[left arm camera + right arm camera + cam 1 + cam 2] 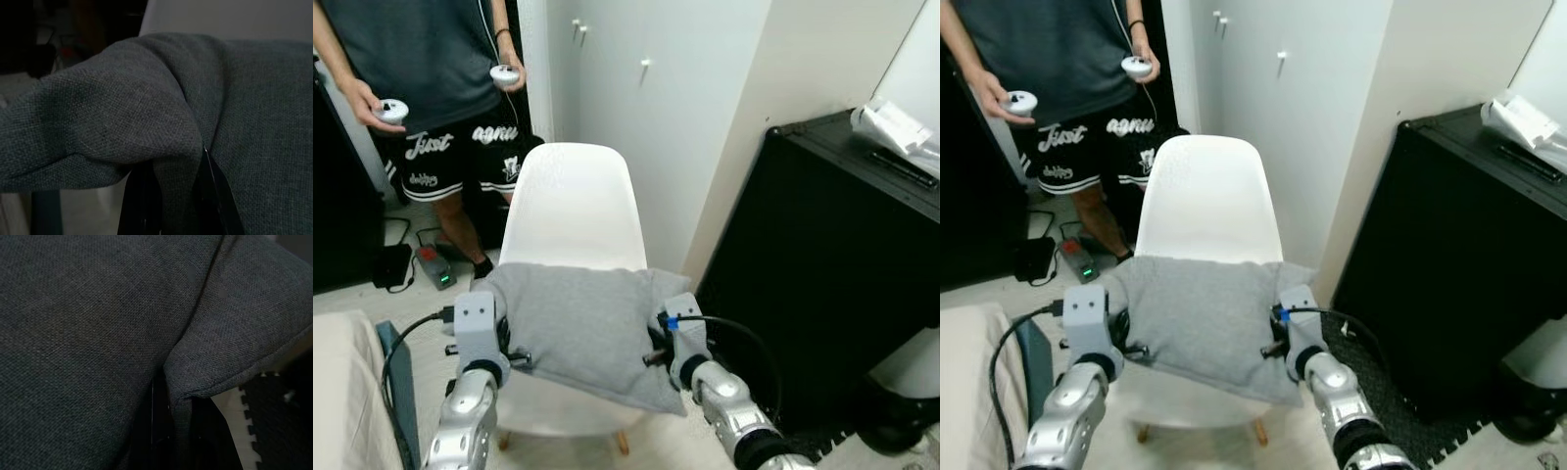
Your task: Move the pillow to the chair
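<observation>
A person (440,88) in a dark grey shirt and black printed shorts stands at the back, holding a white controller (391,111) in one hand and another controller (505,73) in the other. Near the person's feet a black box (391,264) and a power strip (435,267) with a green light lie on the floor among cables. A black cabinet (822,284) stands against the white wall, with a clear plastic bag (899,125) on top, and black foam mat tiles (1381,392) lie at its foot.
</observation>
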### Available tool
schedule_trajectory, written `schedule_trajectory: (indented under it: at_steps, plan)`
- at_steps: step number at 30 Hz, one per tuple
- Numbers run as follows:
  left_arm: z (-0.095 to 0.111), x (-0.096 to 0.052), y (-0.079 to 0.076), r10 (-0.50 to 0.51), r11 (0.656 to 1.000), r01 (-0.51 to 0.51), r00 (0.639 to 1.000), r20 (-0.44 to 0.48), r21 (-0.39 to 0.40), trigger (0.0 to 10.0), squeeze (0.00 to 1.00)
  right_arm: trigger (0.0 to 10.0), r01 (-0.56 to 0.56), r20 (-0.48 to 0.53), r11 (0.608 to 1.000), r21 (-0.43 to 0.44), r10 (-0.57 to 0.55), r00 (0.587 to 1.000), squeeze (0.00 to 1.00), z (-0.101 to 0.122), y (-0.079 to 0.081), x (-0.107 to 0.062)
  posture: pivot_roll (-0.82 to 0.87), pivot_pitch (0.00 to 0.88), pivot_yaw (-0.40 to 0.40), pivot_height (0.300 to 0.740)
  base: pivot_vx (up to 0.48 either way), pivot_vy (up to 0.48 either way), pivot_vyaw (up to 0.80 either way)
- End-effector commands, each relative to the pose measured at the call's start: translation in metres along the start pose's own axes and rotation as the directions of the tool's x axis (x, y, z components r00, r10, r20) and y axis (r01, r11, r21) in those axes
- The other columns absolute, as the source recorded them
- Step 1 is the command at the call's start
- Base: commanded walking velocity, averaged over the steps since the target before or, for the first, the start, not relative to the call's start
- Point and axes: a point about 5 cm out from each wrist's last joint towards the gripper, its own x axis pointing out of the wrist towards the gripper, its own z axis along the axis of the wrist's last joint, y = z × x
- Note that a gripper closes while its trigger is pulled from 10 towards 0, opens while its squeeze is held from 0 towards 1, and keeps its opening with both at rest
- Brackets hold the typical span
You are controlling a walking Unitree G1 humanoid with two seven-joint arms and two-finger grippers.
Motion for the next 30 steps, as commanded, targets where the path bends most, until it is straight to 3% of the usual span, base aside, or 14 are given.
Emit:
schedule_trajectory:
  at_steps: [1,30]
  plan:
    - [0.0023,-0.0006,-0.0127,-0.051,0.999,0.051,0.999,0.016,0.005,10.0,0.00,10.0,-0.033,0.013,0.999,-0.023,0.033,0.999,0.00,0.0041,0.0045,0.0021,0.06,0.070,-0.049,0.740,0.000,0.000,0.00]
    - [0.0052,0.0036,-0.0079,-0.014,1.000,0.014,1.000,0.016,0.003,10.0,0.00,10.0,-0.037,-0.002,0.999,-0.029,0.037,0.999,0.00,0.0076,0.0039,0.0051,0.06,0.079,-0.063,0.740,0.000,0.000,0.00]
